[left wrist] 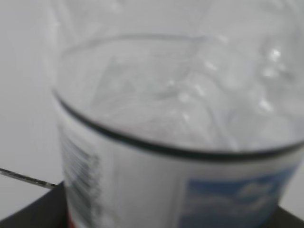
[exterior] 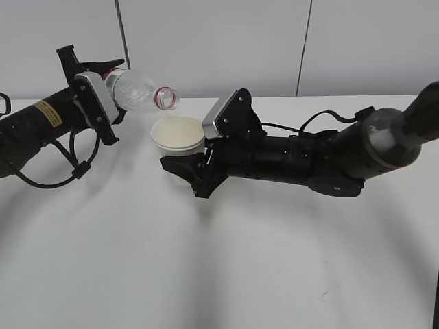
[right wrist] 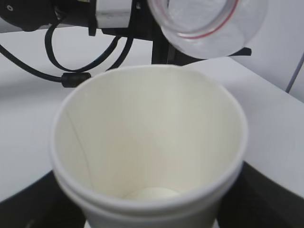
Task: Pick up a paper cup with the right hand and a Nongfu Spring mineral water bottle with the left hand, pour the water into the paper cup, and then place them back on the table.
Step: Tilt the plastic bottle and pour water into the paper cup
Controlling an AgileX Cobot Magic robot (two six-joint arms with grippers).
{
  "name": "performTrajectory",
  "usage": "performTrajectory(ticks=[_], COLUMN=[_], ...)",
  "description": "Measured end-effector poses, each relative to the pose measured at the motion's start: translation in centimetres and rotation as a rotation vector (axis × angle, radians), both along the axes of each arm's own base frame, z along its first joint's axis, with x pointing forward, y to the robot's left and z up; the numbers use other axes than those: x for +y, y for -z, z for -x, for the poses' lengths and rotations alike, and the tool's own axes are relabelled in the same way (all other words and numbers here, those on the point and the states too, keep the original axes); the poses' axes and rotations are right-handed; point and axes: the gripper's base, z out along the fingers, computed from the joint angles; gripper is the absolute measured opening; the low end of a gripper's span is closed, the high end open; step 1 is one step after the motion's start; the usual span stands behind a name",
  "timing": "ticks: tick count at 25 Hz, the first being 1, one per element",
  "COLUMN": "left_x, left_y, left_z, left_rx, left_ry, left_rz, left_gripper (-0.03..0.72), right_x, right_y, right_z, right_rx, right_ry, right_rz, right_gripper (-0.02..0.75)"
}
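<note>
My left gripper (exterior: 103, 92) is shut on the clear water bottle (exterior: 140, 90) and holds it tilted almost flat, its open red-ringed mouth (exterior: 167, 98) pointing right, just above the cup's rim. The bottle fills the left wrist view (left wrist: 180, 118), with its white label low in the frame. My right gripper (exterior: 188, 168) is shut on the cream paper cup (exterior: 178, 135) and holds it upright above the table (exterior: 219, 274). In the right wrist view the cup (right wrist: 147, 142) is open towards me and the bottle mouth (right wrist: 199, 19) hangs over its far rim.
The left arm with its yellow sticker (exterior: 46, 113) and loose cables (exterior: 68, 164) lies at the left. The right arm (exterior: 329, 157) stretches in from the right. A grey wall stands behind the table's far edge.
</note>
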Motion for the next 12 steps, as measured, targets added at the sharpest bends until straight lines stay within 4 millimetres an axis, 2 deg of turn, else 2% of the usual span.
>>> performTrajectory(ticks=[4, 12], left_x=[0.0, 0.0], left_y=[0.0, 0.0], left_z=[0.0, 0.0], left_rx=[-0.004, -0.031], left_ry=[0.0, -0.002], left_rz=[-0.005, -0.04], left_gripper=[0.412, 0.412], right_x=[-0.02, -0.12], right_y=[0.99, 0.98], right_z=[-0.02, -0.22], right_rx=[0.022, 0.027], right_ry=[0.002, 0.03], right_rz=[0.012, -0.001], right_gripper=[0.513, 0.512])
